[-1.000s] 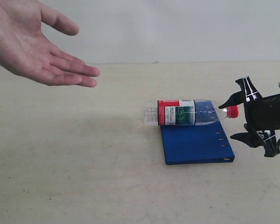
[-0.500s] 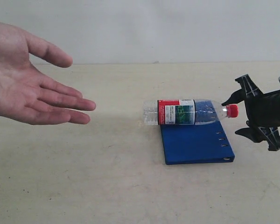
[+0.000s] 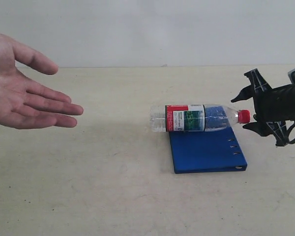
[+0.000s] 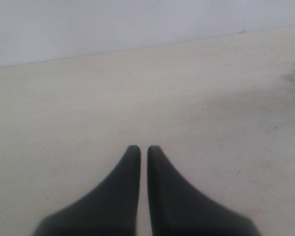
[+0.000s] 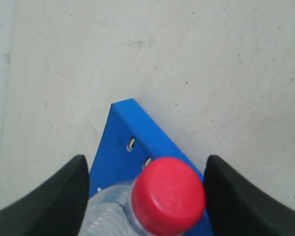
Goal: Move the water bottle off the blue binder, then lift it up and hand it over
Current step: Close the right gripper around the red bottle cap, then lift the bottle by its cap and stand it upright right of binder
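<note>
We saw the water bottle (image 3: 196, 118) lying on its side along the far edge of the blue binder (image 3: 206, 152) on the tabletop (image 3: 113, 187), base overhanging left, red cap (image 5: 168, 195) pointing right. The right hand (image 3: 238, 113) was spread, with the cap between its fingers and a gap on each side. The left hand (image 4: 143, 147) was pressed almost together over bare tabletop. A person's palm (image 3: 14, 93) hovered open at the far left.
</note>
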Robot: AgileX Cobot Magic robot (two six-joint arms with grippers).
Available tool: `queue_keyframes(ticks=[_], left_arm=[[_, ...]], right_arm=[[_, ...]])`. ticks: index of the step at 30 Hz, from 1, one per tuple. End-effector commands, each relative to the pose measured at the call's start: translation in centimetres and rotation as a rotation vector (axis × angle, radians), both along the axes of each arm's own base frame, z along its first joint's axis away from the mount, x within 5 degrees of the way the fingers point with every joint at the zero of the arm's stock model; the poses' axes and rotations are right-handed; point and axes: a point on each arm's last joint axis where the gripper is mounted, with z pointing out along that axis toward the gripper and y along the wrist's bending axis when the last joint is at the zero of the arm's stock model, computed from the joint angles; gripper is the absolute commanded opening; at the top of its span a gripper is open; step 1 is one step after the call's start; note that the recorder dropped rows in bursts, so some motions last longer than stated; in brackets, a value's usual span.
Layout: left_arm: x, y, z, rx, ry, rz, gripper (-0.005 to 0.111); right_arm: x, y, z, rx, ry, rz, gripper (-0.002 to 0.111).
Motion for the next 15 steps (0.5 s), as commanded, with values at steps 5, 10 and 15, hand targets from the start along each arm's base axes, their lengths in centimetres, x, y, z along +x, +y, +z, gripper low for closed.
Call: queue_keyframes(ticks=[5, 10, 15], left_arm=[[-0.01, -0.03, 0.04, -0.003, -0.004, -0.003, 0.005], [-0.01, -0.03, 0.04, -0.003, -0.004, -0.003, 0.005], [-0.01, -0.03, 0.04, -0.003, -0.004, -0.003, 0.005]], right_arm=[[0.17, 0.32, 0.33, 0.078, 0.0, 0.002, 0.033], [0.2, 0.1, 0.23, 0.057, 0.005, -0.015, 0.035], [0.23, -0.14, 0.13, 0.03, 0.006, -0.026, 0.026]])
